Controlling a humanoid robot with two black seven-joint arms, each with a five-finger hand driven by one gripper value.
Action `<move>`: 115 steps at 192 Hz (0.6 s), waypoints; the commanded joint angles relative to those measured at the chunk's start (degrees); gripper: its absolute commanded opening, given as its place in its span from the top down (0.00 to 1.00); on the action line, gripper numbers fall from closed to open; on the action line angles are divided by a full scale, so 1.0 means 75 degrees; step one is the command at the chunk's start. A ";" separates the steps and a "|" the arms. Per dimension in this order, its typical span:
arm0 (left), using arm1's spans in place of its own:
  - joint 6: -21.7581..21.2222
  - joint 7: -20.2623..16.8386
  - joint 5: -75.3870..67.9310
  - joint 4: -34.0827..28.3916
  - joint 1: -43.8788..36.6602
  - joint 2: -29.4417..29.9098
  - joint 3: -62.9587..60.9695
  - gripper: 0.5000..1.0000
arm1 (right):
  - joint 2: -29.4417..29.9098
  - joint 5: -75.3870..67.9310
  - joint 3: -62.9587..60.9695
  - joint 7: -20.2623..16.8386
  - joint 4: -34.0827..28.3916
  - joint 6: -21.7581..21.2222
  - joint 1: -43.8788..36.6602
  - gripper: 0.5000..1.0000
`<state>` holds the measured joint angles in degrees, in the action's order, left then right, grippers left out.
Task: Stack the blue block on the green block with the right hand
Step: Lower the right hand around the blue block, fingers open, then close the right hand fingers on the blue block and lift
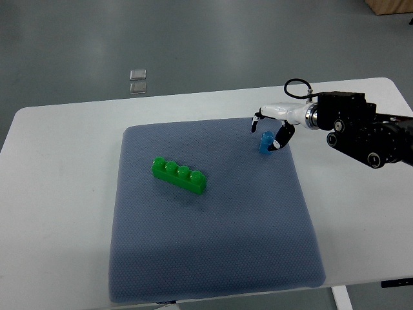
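Top view: right hand (pixel 268 132) comes in from the 3 o'clock edge and sits at the blue block (pixel 265 143), which stands on the blue mat (pixel 213 258) near its 1 o'clock corner. Fingers are partly spread, one dark fingertip (pixel 280 141) touching or just beside the block's 3 o'clock face, another fingertip (pixel 254 123) up at its 11 o'clock and apart from it. I can't tell if there's a real grip yet; looks like a loose bracket, not a closed pinch, and the block still seems to rest on the mat. Green block (pixel 179 175), a four-stud brick, lies diagonally well apart toward 8 o'clock of the blue one, mid-mat. Left hand not in view. Risks, my read: the block is small and tall for its footprint, so a one-sided finger push could tip it or skid it off toward 9 o'clock before the opposing finger lands. A shallow pinch near the top could let it rotate in the hand during the carry. The green block is angled, so placing without matching yaw means studs miss and blue slides off. Pressing down off-centre could shove green across the mat; nothing holds it. White bench (pixel 58 161) around the mat has room, so a dropped block probably stays reachable.
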<state>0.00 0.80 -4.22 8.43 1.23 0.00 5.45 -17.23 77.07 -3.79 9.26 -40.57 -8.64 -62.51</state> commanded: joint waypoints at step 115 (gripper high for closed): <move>0.0000 -0.0001 0.0000 0.0001 0.0000 0.0000 0.0000 0.00 | -0.0012 -0.0023 0.0001 0.0066 -0.0016 -0.0102 0.0015 0.49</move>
<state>0.00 0.82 -4.22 8.40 1.23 0.00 5.45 -17.23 76.92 -3.79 9.74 -40.61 -9.29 -62.35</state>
